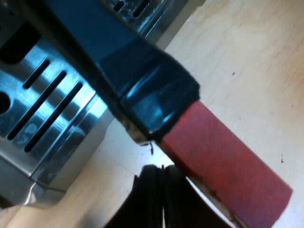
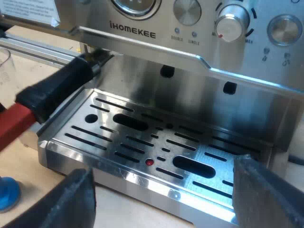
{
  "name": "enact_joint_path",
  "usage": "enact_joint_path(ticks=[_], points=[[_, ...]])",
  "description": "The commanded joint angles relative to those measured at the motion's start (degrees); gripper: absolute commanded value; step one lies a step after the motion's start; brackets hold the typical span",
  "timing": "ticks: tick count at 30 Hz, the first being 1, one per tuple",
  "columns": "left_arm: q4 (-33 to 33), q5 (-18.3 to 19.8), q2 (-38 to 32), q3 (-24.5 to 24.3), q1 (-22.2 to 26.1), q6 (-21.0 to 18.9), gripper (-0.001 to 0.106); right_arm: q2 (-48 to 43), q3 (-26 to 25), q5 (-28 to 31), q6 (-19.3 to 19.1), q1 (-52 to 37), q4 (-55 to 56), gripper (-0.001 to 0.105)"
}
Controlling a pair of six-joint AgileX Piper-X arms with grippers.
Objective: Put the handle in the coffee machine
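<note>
The holder's dark handle (image 1: 142, 90) runs close past the camera from the espresso machine (image 1: 42, 109) and ends in red (image 1: 223, 156). My left gripper (image 1: 164, 202) sits just under the red end, its two black fingers pressed together with nothing between them. I cannot tell whether they touch the handle. From the right wrist view, the handle (image 2: 57, 90) sticks out from under the machine's front panel (image 2: 142, 33), and its red end (image 2: 12, 126) reaches past the drip tray (image 2: 156, 152). My right gripper (image 2: 168, 194) hangs open before the tray, well apart from the handle.
A blue tamper (image 2: 7, 194) stands on the light wooden table (image 1: 247, 61) near the tray's corner. A measuring glass (image 2: 4, 64) stands beyond the handle's red end. Knobs (image 2: 232, 23) line the machine's front panel.
</note>
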Motion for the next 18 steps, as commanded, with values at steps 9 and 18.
enact_joint_path(ticks=[9,18], points=[[-9.37,8.15,-0.26,-2.84,-9.43,3.49,0.0,-0.11,-0.62,-1.41,-0.03,-0.45,2.27,0.063],[-6.75,4.8,0.6,-2.84,-9.0,3.47,0.0,-0.11,-0.62,-3.19,0.72,-0.45,3.54,0.063]])
